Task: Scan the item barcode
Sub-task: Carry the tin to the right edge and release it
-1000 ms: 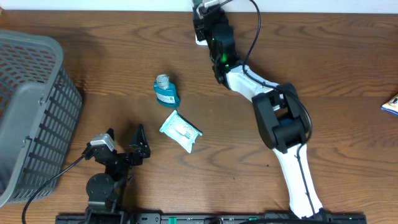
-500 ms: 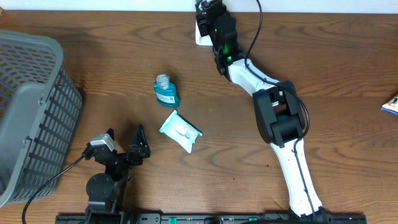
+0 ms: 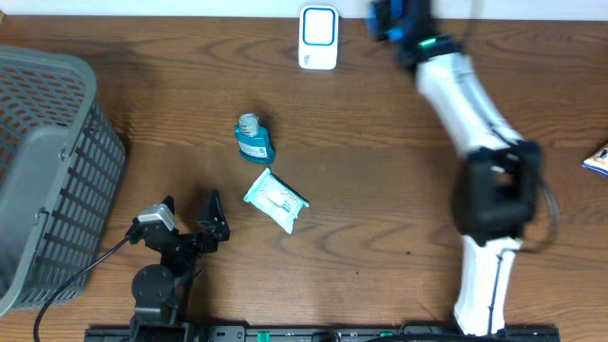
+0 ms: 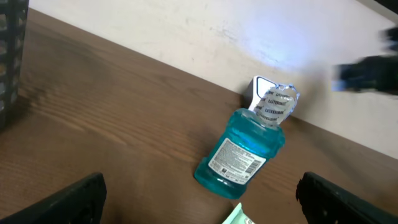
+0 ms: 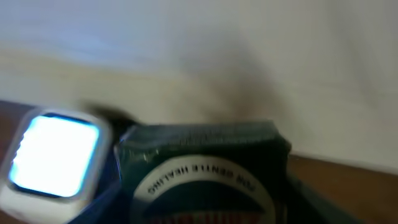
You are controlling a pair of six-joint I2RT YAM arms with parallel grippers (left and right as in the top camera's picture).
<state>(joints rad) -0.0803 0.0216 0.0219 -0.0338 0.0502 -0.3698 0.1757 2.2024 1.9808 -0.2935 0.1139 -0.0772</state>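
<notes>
While the dark green cardboard box (image 5: 199,155) is clamped between the jaws of the right gripper (image 3: 394,21), it is held just right of the white barcode scanner (image 5: 53,155), whose screen is lit. "FOR GENTLE HEALING" can be read on the box's round label; the rest is blurred. The left gripper (image 3: 190,217) is spread wide. "LISTERINE" is printed on the neck seal of the blue mouthwash bottle (image 4: 242,155) standing on the brown wooden table (image 3: 142,95).
</notes>
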